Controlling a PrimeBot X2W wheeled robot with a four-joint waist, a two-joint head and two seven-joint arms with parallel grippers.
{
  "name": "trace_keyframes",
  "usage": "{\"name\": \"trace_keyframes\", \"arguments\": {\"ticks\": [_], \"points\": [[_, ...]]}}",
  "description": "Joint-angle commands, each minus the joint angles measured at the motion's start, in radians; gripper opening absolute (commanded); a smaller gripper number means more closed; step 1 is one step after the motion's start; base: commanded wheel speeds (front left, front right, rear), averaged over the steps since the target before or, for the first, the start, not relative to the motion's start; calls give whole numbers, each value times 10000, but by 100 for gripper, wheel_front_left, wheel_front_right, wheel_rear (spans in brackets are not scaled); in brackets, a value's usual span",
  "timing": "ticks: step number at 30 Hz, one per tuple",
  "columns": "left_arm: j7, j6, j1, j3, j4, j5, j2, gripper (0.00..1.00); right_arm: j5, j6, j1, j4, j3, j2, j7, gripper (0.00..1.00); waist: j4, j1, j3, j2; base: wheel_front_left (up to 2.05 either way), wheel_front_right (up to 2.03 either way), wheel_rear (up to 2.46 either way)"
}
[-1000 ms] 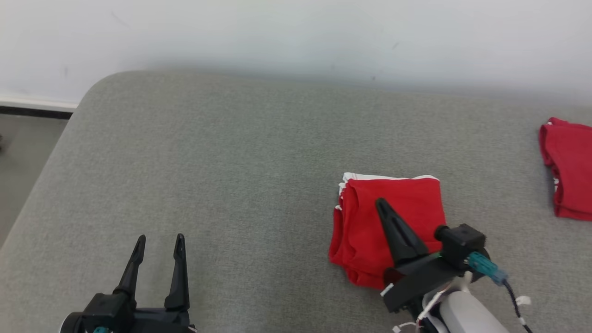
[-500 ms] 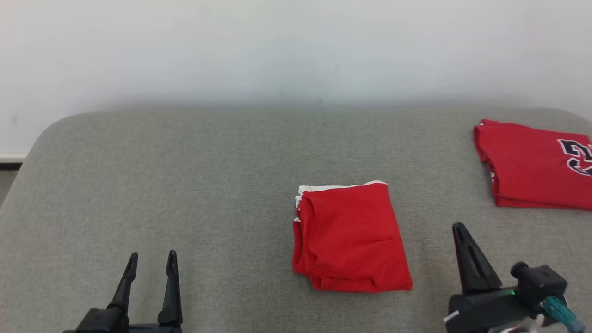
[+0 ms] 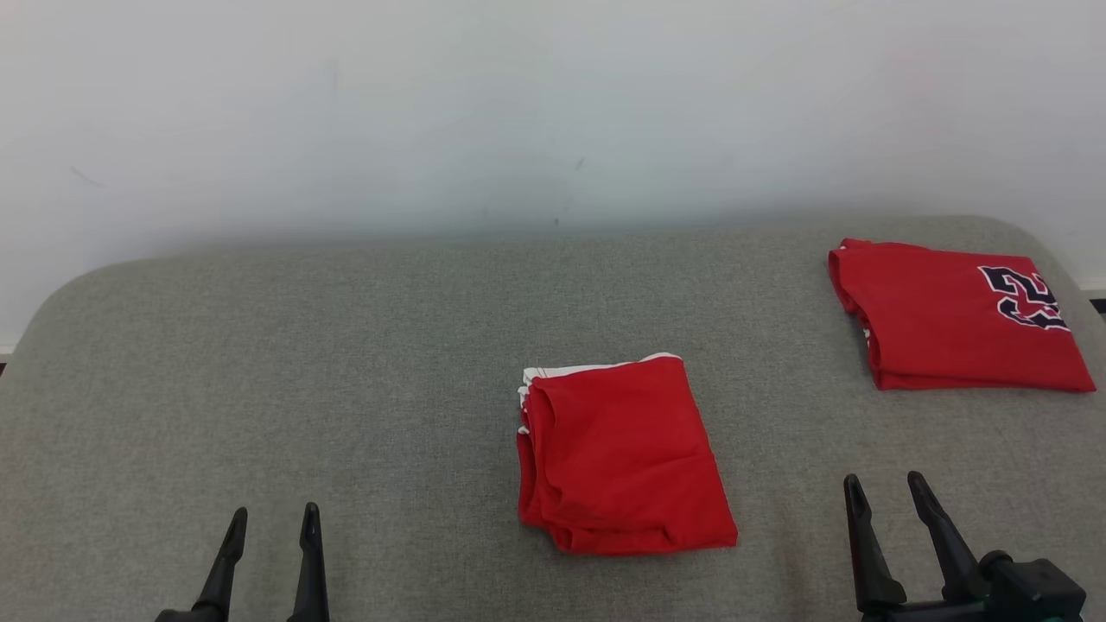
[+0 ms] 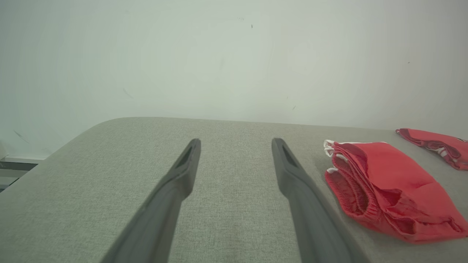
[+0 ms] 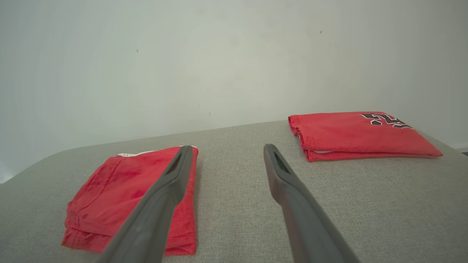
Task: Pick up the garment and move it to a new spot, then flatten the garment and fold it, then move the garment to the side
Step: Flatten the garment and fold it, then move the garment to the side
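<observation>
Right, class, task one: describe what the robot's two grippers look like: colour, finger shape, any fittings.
The left gripper and right gripper match: each has two long, slim, matt black fingers tapering to narrow tips. In the wrist views each finger shows a shallow recessed slot near its tip. A blocky black housing with a round knob sits at the right gripper's base.

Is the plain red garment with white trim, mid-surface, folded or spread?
Folded. The red garment with white trim lies as a compact rectangle, stacked layers showing along one edge.
</observation>
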Motion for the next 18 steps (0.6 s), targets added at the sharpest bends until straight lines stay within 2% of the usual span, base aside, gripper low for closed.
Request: {"name": "trace_keyframes", "arguments": {"ticks": [1,18], "points": [[-26,-54,181,64,-57,112,-11,100,-86,-29,149,-58,-57,42,2,100,18,1,-34,0,0,0,0],[-26,-48,735,-45,-556,273,0,100,-313,-29,391,-27,-440,90,49,100,170,1,-7,0,0,0,0]]}}
